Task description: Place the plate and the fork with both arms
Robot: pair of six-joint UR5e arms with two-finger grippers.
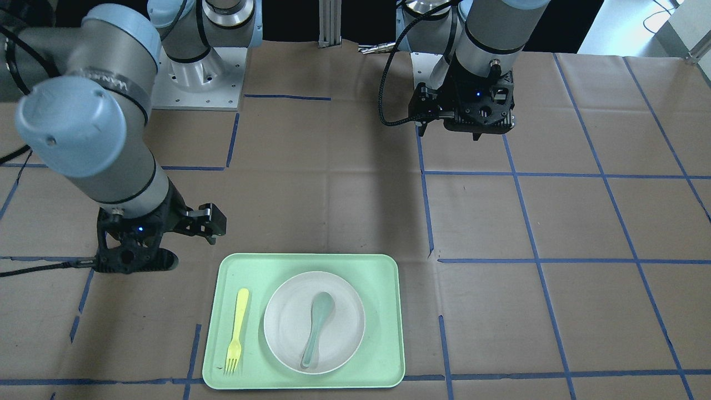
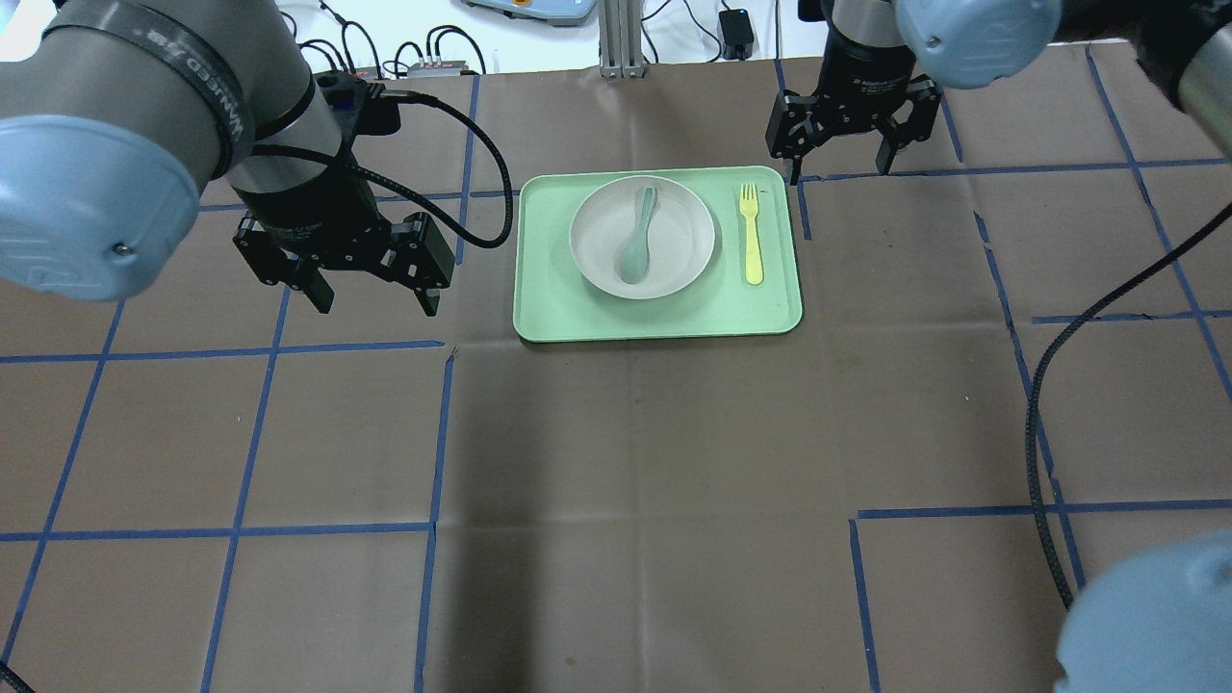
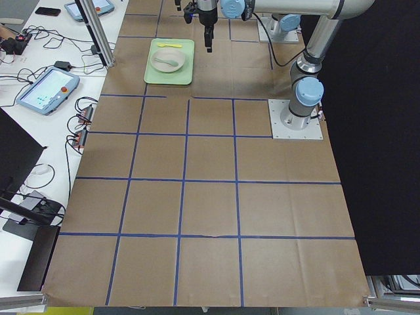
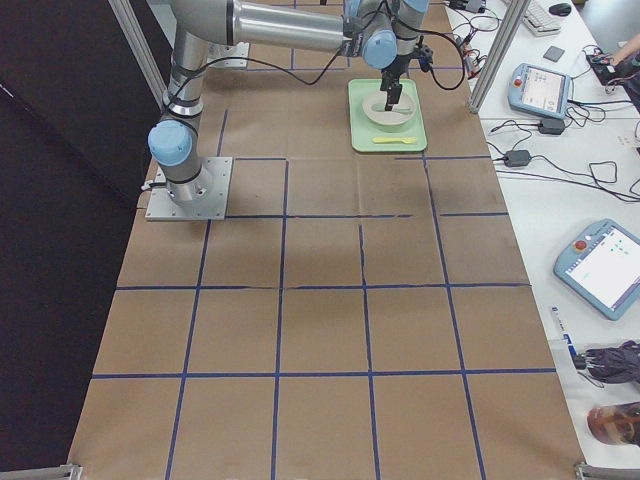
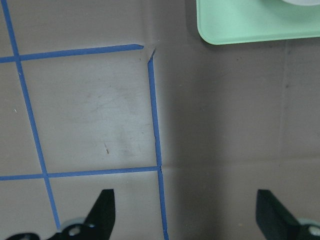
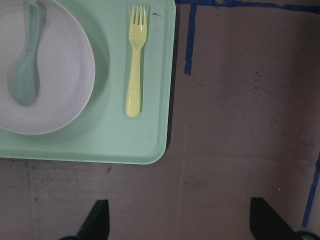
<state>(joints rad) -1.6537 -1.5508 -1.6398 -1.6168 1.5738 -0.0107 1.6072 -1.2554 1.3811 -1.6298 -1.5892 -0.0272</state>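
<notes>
The off-white plate (image 2: 679, 252) lies on the pale green tray (image 2: 664, 316), with a grey-green spoon (image 2: 635, 236) in it. The pale yellow fork (image 2: 752, 236) lies on the tray beside the plate, on the robot's right of it. They also show in the right wrist view: the plate (image 6: 60, 80) and the fork (image 6: 135, 65). My left gripper (image 2: 375, 298) is open and empty, above the table to the left of the tray. My right gripper (image 2: 835, 168) is open and empty, just beyond the tray's near right corner.
Brown paper with blue tape lines (image 2: 438, 433) covers the table. A black cable (image 2: 481, 183) loops from the left wrist near the tray's left edge. The left wrist view shows only the tray's corner (image 5: 250, 27), a bit of the plate's rim and taped paper.
</notes>
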